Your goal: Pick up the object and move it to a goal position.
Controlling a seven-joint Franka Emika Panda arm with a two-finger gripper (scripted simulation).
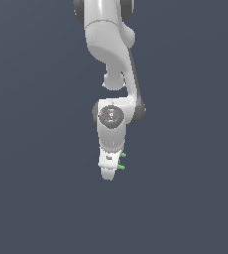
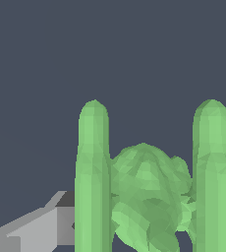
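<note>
My white hand (image 1: pixel 107 171) mostly hides the small bright green two-barred plastic piece (image 1: pixel 121 161); whether it's clenched, I can't tell.

Plain dark slate-blue backdrop (image 1: pixel 31 198) fills both views. Flat, uniform, no texture, no edges. No other non-task items visible.

The object (image 1: pixel 122 161) is a small bright green piece: two thin, round-tipped parallel bars joined by a lumpy middle stem (image 2: pixel 147 197). In the exterior view only two short green tips show, one above the other, protruding toward that view's right.
</note>
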